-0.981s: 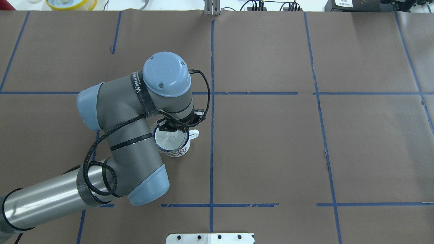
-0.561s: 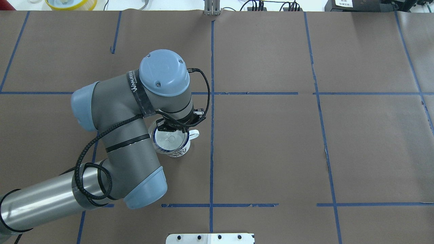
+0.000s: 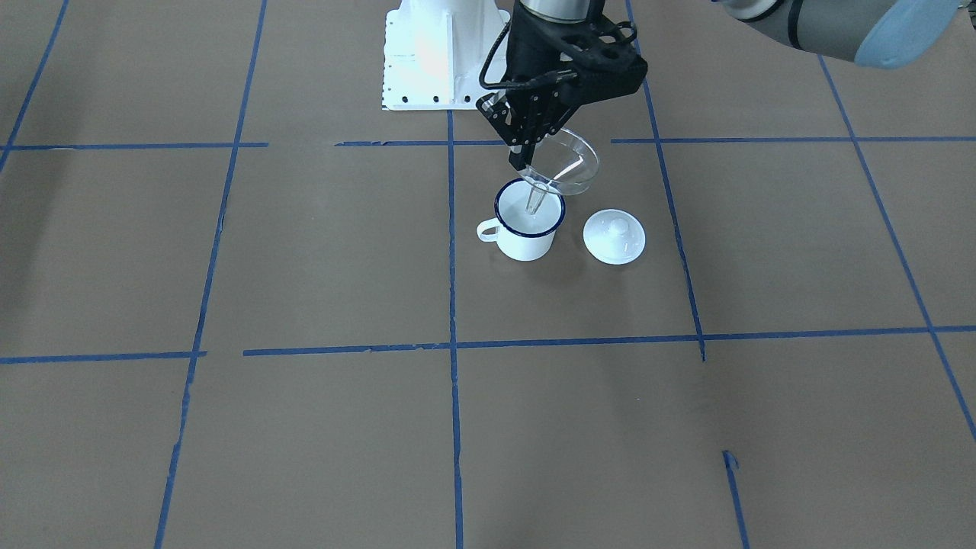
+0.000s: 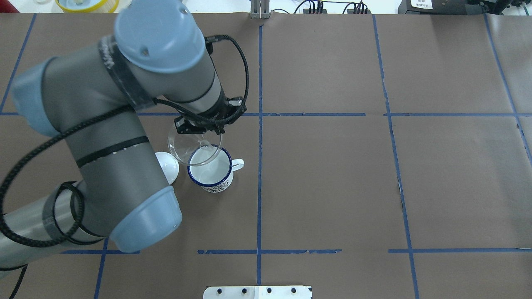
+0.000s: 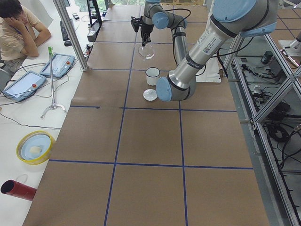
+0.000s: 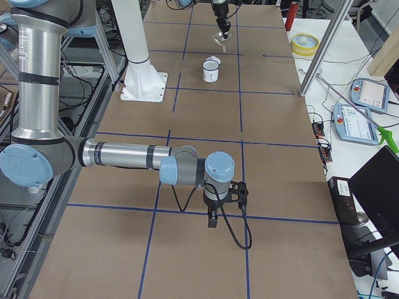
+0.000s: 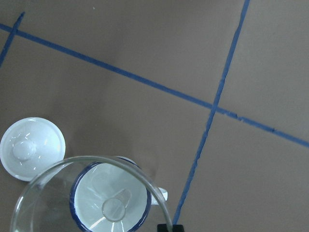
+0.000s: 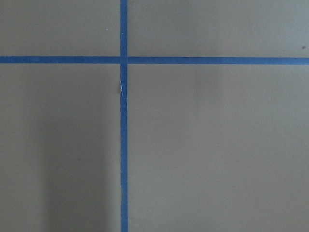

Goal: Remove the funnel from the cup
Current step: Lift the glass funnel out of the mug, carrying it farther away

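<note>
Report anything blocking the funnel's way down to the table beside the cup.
The left gripper holds the funnel above the cup. Only the white lid, on the cup's robot-left side, occupies a landing spot.

Clear, shiny funnel (image 4: 189,141), see-through like glass. Smooth, glossy white cup (image 4: 214,174) with a dark blue rim, and a glossy white lid (image 4: 169,166) at its 9 o'clock. Matt brown paper (image 4: 332,178) under both, with blue tape lines (image 4: 258,207).

A brown-papered table (image 4: 332,187) is gridded with blue tape lines (image 4: 259,187). Beside it, a white surface (image 5: 19,117) carries 2 teach pendants (image 5: 21,85), a yellow dish (image 5: 19,149) and a red tube (image 5: 16,189).
</note>
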